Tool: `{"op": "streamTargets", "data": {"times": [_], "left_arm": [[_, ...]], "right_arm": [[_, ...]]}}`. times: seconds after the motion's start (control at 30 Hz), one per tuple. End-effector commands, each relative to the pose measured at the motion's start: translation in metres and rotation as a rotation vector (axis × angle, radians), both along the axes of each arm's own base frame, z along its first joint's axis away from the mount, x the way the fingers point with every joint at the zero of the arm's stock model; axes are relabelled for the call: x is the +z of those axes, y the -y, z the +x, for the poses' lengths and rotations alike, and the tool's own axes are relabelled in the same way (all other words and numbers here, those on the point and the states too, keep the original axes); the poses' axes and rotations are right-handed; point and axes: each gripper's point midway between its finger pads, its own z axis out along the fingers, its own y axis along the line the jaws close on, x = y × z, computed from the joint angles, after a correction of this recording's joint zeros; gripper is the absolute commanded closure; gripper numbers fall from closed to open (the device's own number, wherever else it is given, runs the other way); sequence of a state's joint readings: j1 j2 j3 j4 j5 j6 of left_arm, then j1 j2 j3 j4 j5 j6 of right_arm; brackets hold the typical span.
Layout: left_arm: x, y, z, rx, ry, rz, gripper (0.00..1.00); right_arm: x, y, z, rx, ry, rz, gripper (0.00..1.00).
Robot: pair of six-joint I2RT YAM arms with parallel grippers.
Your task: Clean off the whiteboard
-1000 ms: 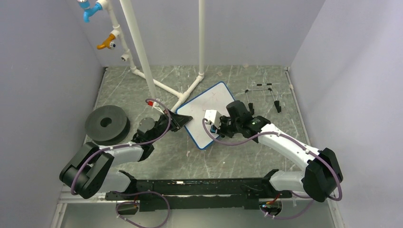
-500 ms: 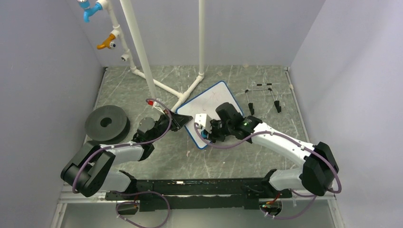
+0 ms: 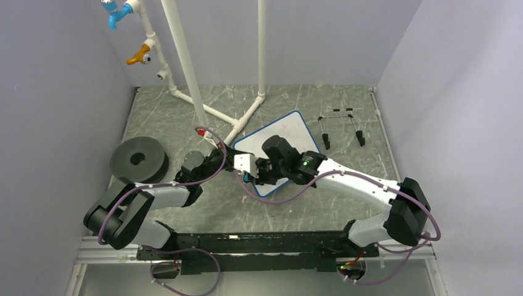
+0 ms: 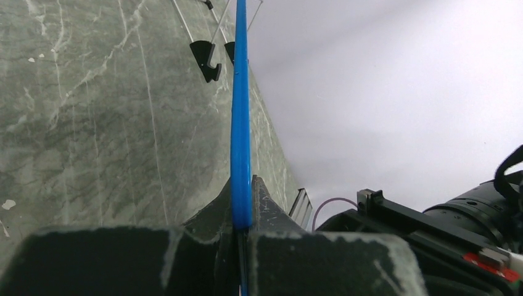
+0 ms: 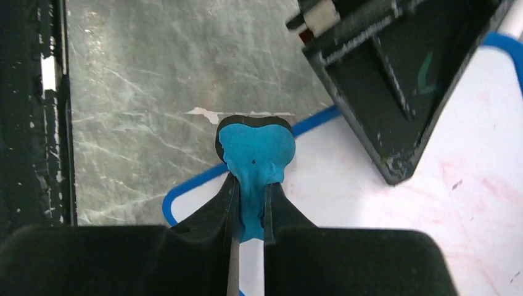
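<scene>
The whiteboard [image 3: 291, 131], white with a blue rim, is held tilted above the table's middle. My left gripper [image 3: 229, 159] is shut on its left edge; in the left wrist view the rim [image 4: 240, 123] runs edge-on out of the closed gripper [image 4: 242, 225]. My right gripper [image 3: 251, 174] is shut on a blue eraser [image 5: 256, 148] with a black pad. The gripper [image 5: 250, 213] holds the eraser at the board's near left corner, over the rim. The board [image 5: 382, 228] shows only faint pink smears. One left fingertip [image 5: 382, 86] rests on the board just beyond the eraser.
A black wire easel stand [image 3: 342, 126] lies right of the board and shows in the left wrist view [image 4: 206, 60]. A white pipe frame [image 3: 216, 114] stands behind the board. A black round disc [image 3: 139, 160] sits at the left.
My right arm has swept left across the board with the eraser, from its middle to the near left corner by the left gripper. The board has shifted slightly.
</scene>
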State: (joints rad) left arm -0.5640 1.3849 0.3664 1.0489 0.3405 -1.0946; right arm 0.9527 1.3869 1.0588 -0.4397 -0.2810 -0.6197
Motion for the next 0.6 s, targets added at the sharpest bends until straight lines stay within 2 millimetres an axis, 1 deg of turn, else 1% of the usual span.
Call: {"op": "streamTargets", "data": {"times": [0.0,0.07,0.1,0.13,0.17,0.23,0.27,0.3,0.37,0.4,0.47,0.5,0.57], "left_arm": [[0.098,0.004,-0.014,-0.062,0.230,-0.229,1.00],[0.100,0.004,-0.015,-0.069,0.232,-0.239,1.00],[0.101,0.004,-0.015,-0.069,0.233,-0.240,1.00],[0.101,0.004,-0.015,-0.068,0.233,-0.239,1.00],[0.100,0.004,-0.015,-0.067,0.232,-0.238,1.00],[0.100,0.003,-0.015,-0.063,0.235,-0.238,1.00],[0.100,0.003,-0.015,-0.061,0.233,-0.237,1.00],[0.099,0.003,-0.015,-0.060,0.234,-0.238,1.00],[0.099,0.002,-0.016,-0.057,0.235,-0.237,1.00],[0.099,0.001,-0.016,-0.056,0.236,-0.234,1.00],[0.101,0.000,-0.017,-0.050,0.245,-0.226,1.00],[0.102,-0.001,-0.018,-0.047,0.252,-0.222,1.00],[0.103,-0.004,-0.019,-0.037,0.263,-0.207,1.00]], "right_arm": [[-0.007,0.030,0.023,-0.103,0.045,-0.027,1.00],[-0.012,0.044,0.026,-0.126,0.041,-0.036,1.00],[-0.016,0.049,0.021,-0.113,0.032,-0.044,1.00],[-0.021,0.052,0.012,-0.079,0.019,-0.054,1.00],[-0.027,0.051,-0.004,-0.018,-0.007,-0.058,1.00],[-0.036,0.051,-0.028,0.080,-0.030,-0.086,1.00],[-0.037,0.051,-0.035,0.110,-0.039,-0.094,1.00],[-0.036,0.050,-0.037,0.121,-0.040,-0.095,1.00],[-0.028,0.046,-0.032,0.114,-0.022,-0.087,1.00],[-0.023,0.044,-0.024,0.084,-0.004,-0.074,1.00],[-0.015,0.047,0.002,-0.039,0.018,-0.043,1.00],[-0.012,0.053,0.017,-0.108,0.010,-0.022,1.00],[-0.011,0.076,0.049,-0.258,-0.010,0.014,1.00]]}}
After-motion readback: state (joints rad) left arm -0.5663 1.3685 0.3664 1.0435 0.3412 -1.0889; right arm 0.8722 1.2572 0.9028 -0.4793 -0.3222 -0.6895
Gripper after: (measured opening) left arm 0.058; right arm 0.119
